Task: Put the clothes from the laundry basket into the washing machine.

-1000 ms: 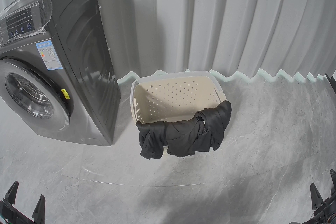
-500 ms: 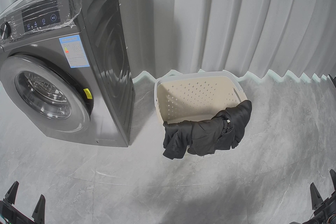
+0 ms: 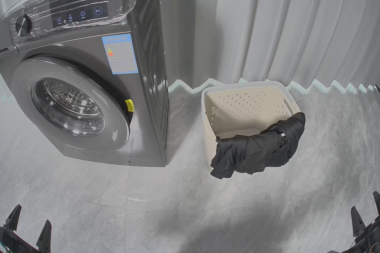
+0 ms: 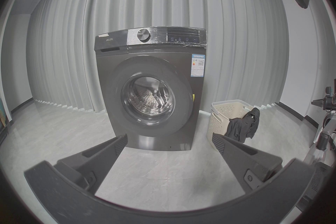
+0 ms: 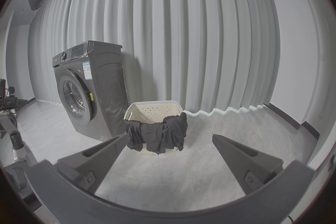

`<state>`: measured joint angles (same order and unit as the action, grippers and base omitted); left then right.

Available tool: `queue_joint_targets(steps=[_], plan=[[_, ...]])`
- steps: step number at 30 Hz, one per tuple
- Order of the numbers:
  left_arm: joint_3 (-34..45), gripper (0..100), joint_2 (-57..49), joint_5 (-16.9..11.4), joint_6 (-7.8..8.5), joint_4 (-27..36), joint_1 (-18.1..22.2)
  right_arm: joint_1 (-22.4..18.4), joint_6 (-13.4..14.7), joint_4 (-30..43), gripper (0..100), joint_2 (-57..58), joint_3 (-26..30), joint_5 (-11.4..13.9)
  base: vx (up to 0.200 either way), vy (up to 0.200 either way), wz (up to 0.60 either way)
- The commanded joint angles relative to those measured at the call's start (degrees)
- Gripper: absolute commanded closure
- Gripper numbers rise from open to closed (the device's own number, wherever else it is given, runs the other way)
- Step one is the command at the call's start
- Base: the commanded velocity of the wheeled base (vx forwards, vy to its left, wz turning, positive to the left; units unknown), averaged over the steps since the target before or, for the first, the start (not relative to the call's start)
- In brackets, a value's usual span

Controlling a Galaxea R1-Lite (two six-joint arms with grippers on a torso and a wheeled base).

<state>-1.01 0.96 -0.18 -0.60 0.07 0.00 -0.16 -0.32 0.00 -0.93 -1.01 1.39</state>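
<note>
Left claw (image 3: pixel 29 222) and right claw (image 3: pixel 365 206): fingers apart on both, holding nothing, low at 7 and 5 o'clock, well apart from the work. The black soft cloth garment (image 3: pixel 257 147) lies draped over the near rim of the cream perforated plastic laundry basket (image 3: pixel 253 107) at 1 o'clock, one end hanging outside. Judged light, limp and not fragile; best pinched at the bunched middle. The dark grey front-loading washing machine (image 3: pixel 150 68) stands at 11 o'clock; its round glass door (image 3: pixel 69 105) appears shut.

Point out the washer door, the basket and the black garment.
washer door (image 3: pixel 69 107), head view, middle of the glass.
basket (image 3: pixel 253 105), head view, inner back wall.
black garment (image 3: pixel 257 149), head view, fold draped over the near rim.
</note>
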Motion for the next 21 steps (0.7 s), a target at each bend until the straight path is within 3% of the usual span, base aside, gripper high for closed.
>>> queue_joint_targets(steps=[1,21], plan=[[0.9,0,-0.9,0.0,-0.02,0.0,0.0,0.0,0.0,0.0,0,0.7,1.0,0.0,0.0,0.2,0.0],[0.9,0,-0.9,0.0,-0.02,0.0,0.0,0.1,0.0,0.0,0,0.7,1.0,0.0,0.0,0.2,0.0]])
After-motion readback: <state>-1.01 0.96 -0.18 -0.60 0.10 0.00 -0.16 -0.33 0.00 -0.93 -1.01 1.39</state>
